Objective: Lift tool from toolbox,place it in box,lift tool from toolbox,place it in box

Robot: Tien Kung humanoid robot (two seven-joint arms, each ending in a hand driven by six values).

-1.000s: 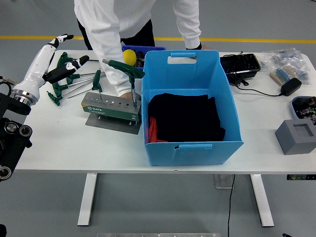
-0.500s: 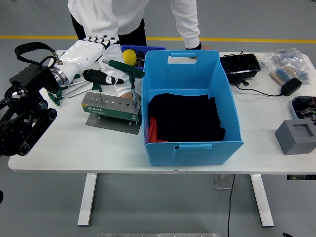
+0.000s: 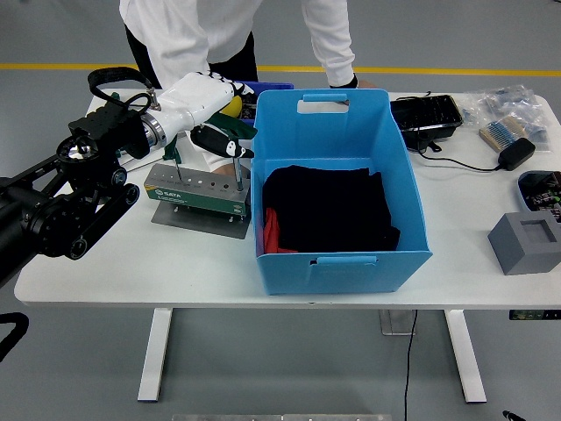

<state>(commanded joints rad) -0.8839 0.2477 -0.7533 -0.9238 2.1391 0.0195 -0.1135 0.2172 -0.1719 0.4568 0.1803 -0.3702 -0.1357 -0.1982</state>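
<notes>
We see the left hand (image 3: 213, 112) reached in from the left, white shell with dark fingers (image 3: 221, 142) curled down over the green T-handle (image 3: 230, 125) of a hex key standing upright in the grey tool holder (image 3: 198, 189); whether they actually clamp the handle or just hover on it we cannot tell. The right hand is not in view. The key's steel shaft (image 3: 237, 173) drops straight below the hand into a hole at the holder's end nearest the blue box (image 3: 337, 189), which sits just beyond the hand to the right, open-topped with dark cloth (image 3: 329, 206) in the bottom. A second, smaller green T-key (image 3: 171, 151) stands in the holder just under the wrist. We judge the tool stiff, fairly light, with a hard plastic grip that could be slick, so wrap the crossbar near its middle, over the shaft. Pull straight up, since any tilt may bind the shaft or drag the holder along. A person in white leans over the surface (image 3: 105, 254) behind the hand, one hand (image 3: 344, 83) resting at the far edge.
</notes>
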